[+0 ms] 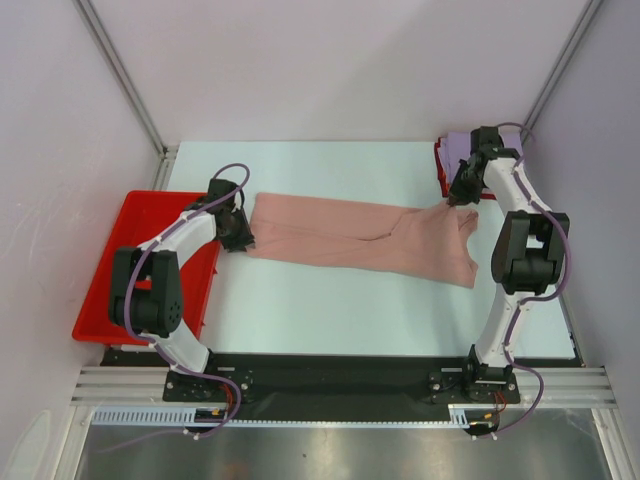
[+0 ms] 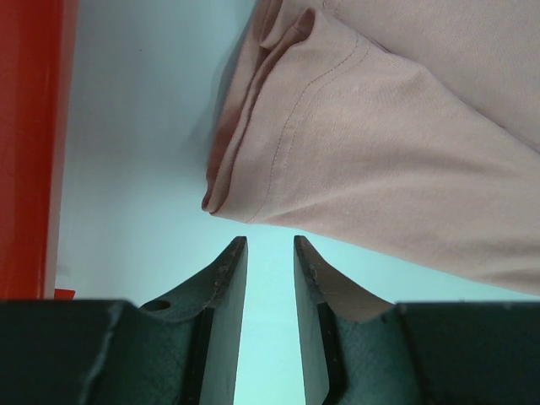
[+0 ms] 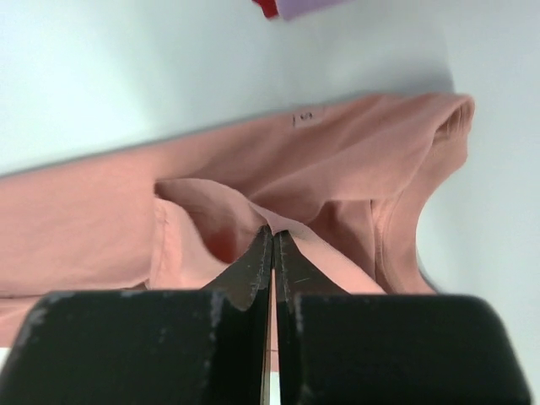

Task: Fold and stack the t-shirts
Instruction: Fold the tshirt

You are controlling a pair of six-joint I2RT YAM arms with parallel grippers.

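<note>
A dusty-pink t-shirt [image 1: 350, 237] lies stretched left to right across the table, plain side up, print hidden. My left gripper [image 1: 240, 232] is open and empty just off its left corner; in the left wrist view the fingers [image 2: 232, 278] stand apart on bare table below the hem [image 2: 354, 143]. My right gripper [image 1: 458, 198] is shut on a fold of the pink shirt near its collar end [image 3: 272, 229]. A folded lavender shirt [image 1: 459, 148] lies on a red one [image 1: 441, 166] at the back right, behind the right arm; both corners show in the right wrist view [image 3: 295, 7].
A red plastic tray [image 1: 130, 265] sits on the table's left edge, its wall showing in the left wrist view [image 2: 29, 143]. White enclosure walls and metal posts surround the light table [image 1: 330, 310].
</note>
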